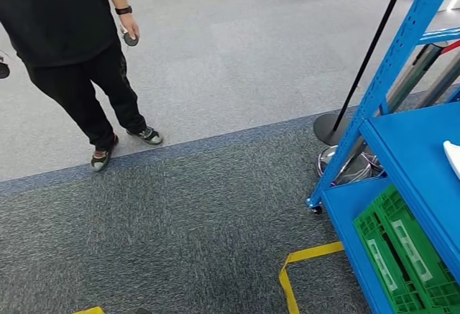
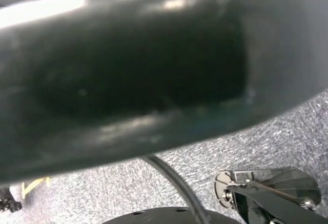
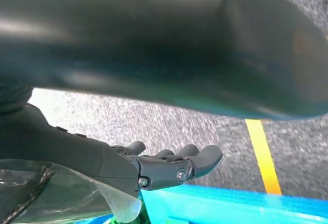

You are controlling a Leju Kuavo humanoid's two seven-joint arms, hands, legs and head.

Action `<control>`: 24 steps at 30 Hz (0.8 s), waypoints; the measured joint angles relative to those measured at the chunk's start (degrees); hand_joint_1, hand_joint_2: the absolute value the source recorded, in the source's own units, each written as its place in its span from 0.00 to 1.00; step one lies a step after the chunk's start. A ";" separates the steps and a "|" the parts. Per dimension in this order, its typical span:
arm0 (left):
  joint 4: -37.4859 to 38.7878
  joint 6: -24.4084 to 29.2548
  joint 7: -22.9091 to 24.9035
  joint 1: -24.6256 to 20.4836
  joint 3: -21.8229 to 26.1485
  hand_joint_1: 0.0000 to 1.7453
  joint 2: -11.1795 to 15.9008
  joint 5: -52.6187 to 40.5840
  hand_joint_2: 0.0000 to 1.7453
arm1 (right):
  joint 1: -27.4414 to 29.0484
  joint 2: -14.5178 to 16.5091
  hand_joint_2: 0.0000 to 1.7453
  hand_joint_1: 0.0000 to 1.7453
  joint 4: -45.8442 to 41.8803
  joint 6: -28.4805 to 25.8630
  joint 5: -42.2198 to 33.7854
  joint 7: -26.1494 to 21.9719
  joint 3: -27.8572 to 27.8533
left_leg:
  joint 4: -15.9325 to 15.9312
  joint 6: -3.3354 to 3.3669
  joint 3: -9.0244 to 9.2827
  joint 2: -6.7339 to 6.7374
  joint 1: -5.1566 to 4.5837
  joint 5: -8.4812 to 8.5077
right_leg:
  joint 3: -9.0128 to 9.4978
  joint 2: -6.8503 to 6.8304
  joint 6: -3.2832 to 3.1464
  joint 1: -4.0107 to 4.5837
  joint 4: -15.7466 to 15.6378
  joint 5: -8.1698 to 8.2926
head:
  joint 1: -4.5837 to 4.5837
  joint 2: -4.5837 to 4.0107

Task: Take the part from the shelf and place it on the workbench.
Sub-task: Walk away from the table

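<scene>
A blue metal shelf (image 1: pixel 412 149) stands at the right of the head view. On its upper board, cut off by the picture's edge, lies a white thing (image 1: pixel 453 157), perhaps the part. In the right wrist view my right hand (image 3: pixel 170 165) hangs with its fingers stretched out and apart, nothing in them, just beside the blue shelf edge (image 3: pixel 232 203). In the left wrist view a dark jointed piece of my left hand (image 2: pixel 267 190) shows over the carpet; how its fingers lie is hidden.
A person in black (image 1: pixel 70 34) stands at the back left, holding a small dark round thing (image 1: pixel 130 39). Green crates (image 1: pixel 407 256) sit on the shelf's lower board. A black pole stand (image 1: pixel 330 127) rises behind the shelf. Yellow tape (image 1: pixel 292 271) marks the grey carpet.
</scene>
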 joint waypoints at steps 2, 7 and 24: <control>0.00 0.02 0.01 0.04 0.00 0.00 0.01 -0.01 0.00 | 0.03 0.01 0.00 0.00 0.01 0.01 0.01 -0.01 0.01 | -4.90 0.51 2.10 -0.30 -0.09 3.64 | 0.16 0.72 0.01 0.15 0.01 -0.01 | 0.01 0.01; 0.00 0.05 0.00 -0.18 0.04 0.00 0.10 -0.03 0.00 | -0.02 0.02 0.00 0.00 0.02 0.02 0.01 -0.05 0.02 | -16.60 1.78 6.98 -1.94 -0.55 7.70 | -0.34 1.96 0.98 0.18 0.24 0.08 | 0.05 0.00; 0.00 0.04 -0.07 -0.13 0.57 0.00 -0.08 -0.03 0.00 | 0.08 -0.07 0.00 0.00 0.11 0.09 -0.13 -0.27 0.01 | -16.63 0.71 7.02 1.33 -0.20 7.68 | -0.28 -0.92 1.41 -0.49 0.30 -0.56 | 0.24 0.01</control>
